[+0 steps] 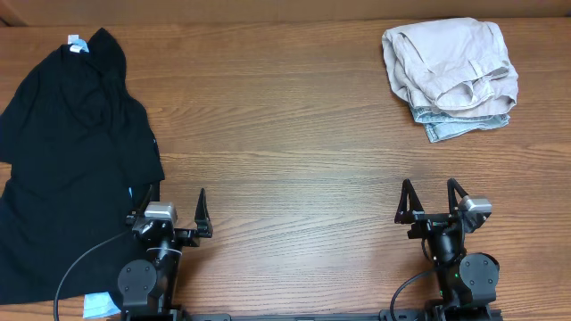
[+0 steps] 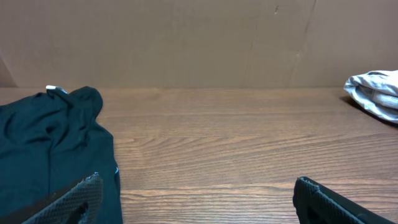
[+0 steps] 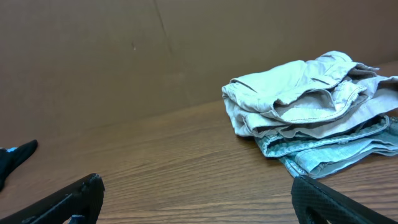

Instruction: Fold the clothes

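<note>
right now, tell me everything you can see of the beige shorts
The beige shorts lie as a loosely folded, rumpled bundle near the far right corner of the table. The fabric looks like soft cotton, with stitched seams and hemmed edges showing on top. They rest on the light-blue denim shorts, whose edge sticks out from beneath on the near side. Nothing else touches them.

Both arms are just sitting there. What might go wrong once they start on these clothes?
The cream shorts lie bunched on top of the denim shorts, so a grab there might lift both together. The black top lies crumpled right beside the open left gripper, so its cloth might snag a finger.
</note>
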